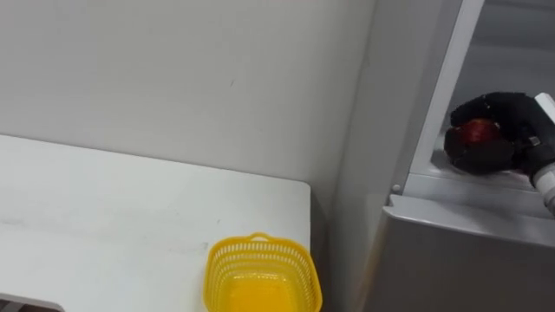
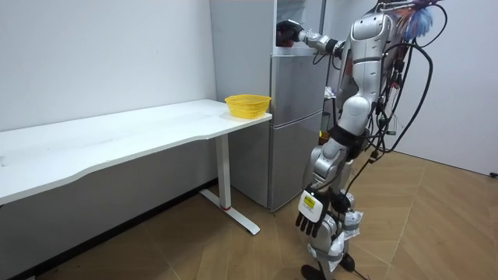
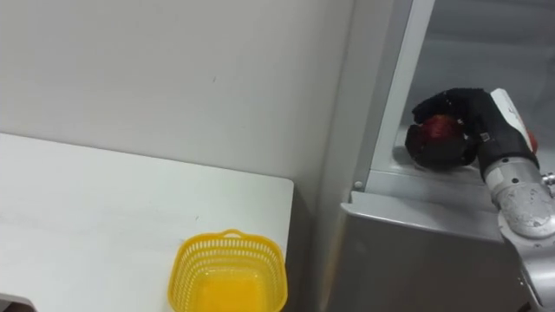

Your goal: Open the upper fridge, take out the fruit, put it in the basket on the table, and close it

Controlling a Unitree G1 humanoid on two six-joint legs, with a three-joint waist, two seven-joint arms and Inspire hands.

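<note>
At the upper right of the frame, inside the upper fridge (image 1: 434, 251), a red round thing (image 1: 475, 132) is held on the shelf by the right hand (image 1: 513, 130), which is curled around it. It should be lifted a little and pulled straight out, clear of the ledge. It looks round, so no long side or pointing end can be told. The left hand (image 2: 310, 216) is hung low, with loose fingers.

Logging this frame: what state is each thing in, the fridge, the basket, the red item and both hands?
Upper fridge compartment: open.
Lower fridge door: shut.
Right hand: curled round the red round item.
Red round item: inside the upper compartment, gripped.
Left hand: hanging at the robot's side, fingers relaxed, holding nothing.
Yellow basket: upright on the white table, empty.
</note>
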